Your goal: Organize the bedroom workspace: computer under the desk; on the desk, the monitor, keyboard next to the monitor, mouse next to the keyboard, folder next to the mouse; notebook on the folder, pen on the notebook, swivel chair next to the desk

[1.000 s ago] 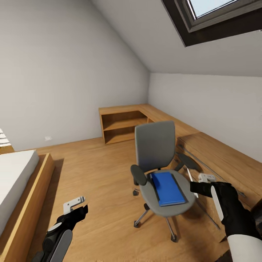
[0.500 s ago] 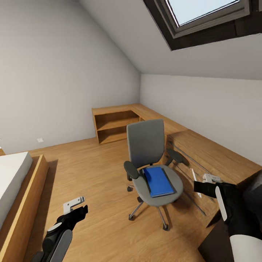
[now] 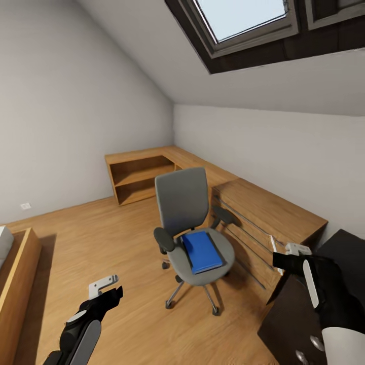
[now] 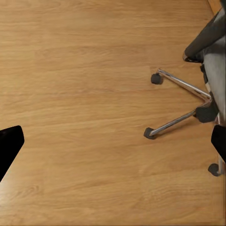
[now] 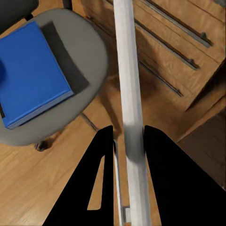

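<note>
1. Folder lies flat on chair seat, mid-room; looks stiff, light, slick. Pinch its near edge.
2. Left gripper open, empty.
3. Right gripper: jaws part-open astride a white bar, contact unclear.
4. Desk near right.

The head camera has swung right: the whole view has slid left, carrying the swivel chair and folder with it, the bed has nearly left the picture, and a black counter corner has appeared.
</note>
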Motion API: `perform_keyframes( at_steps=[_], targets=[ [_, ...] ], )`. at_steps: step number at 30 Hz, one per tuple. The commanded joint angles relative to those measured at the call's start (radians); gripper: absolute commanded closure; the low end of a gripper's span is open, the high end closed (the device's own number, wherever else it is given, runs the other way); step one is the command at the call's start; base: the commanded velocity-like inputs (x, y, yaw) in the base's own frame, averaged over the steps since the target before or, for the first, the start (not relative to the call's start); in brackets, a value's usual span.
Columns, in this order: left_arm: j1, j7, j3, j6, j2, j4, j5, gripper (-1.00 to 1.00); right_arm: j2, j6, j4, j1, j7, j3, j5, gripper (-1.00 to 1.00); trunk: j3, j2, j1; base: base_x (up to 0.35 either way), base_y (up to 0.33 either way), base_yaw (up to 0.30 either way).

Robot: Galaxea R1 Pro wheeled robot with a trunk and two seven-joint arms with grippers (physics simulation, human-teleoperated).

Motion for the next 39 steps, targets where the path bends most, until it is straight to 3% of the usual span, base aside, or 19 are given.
perform_keyframes(
  at_steps=[1,6,10,18,23,37,39],
  targets=[
    [-0.001,0.010,-0.002,0.001,0.001,-0.001,0.010,-1.00,0.000,0.004,-0.001,-0.001,0.007,-0.017,0.005,1.00,0.002,0.006,-0.004,0.000,0.000,-0.269],
    [-0.001,0.010,-0.002,0.000,0.001,-0.001,0.010,-1.00,0.000,0.003,0.000,-0.001,0.006,-0.033,0.006,1.00,0.018,0.041,-0.023,0.000,0.000,-0.269],
    [-0.001,0.009,-0.002,0.000,0.001,-0.001,0.010,-1.00,-0.001,-0.038,0.010,-0.001,-0.003,-0.034,0.011,1.00,0.016,0.041,-0.023,0.000,0.000,-0.255],
    [-0.001,0.010,-0.002,0.000,0.002,-0.001,0.009,-1.00,0.001,-0.097,0.055,-0.001,-0.147,-0.032,0.011,1.00,0.009,0.041,-0.023,0.000,0.000,-0.227],
    [-0.001,0.010,-0.002,0.000,0.001,-0.001,0.009,-1.00,0.003,-0.121,0.069,-0.001,-0.200,-0.030,0.011,1.00,0.004,0.041,-0.023,0.000,0.000,-0.201],
    [-0.001,0.010,-0.002,-0.003,0.001,-0.001,0.005,-1.00,0.004,-0.133,0.087,-0.001,-0.209,-0.027,0.014,1.00,-0.006,0.041,-0.023,0.100,-0.006,-0.117],
    [-0.001,0.010,-0.002,-0.003,0.001,-0.001,0.005,-1.00,0.004,-0.171,0.116,-0.001,-0.208,-0.025,0.015,1.00,-0.006,0.041,-0.023,0.313,-0.065,-0.002]
  ],
)
